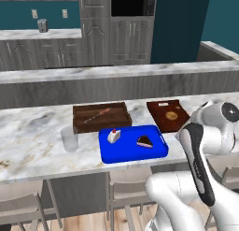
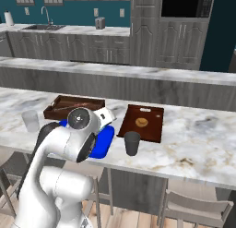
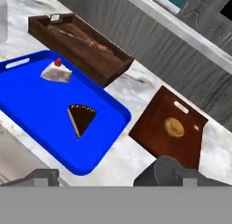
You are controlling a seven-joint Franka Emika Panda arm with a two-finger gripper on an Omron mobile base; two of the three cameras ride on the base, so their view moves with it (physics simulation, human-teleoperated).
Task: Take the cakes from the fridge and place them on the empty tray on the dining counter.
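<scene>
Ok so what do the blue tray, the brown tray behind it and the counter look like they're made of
Blue tray: likely plastic, judging by the uniform saturated colour, smooth faint sheen and moulded rounded rim with handle slots.
Brown tray: looks like dark wood, matte, with straight boxy walls and streaky grain.
Counter: marble-patterned stone or laminate, white with grey and tan veining, smooth; which one can't be told.

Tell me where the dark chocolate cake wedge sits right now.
The dark chocolate cake wedge lies inside the bright blue plastic tray, on its right half, beside the white cherry-topped slice and near the reddish-brown wooden board.
</scene>
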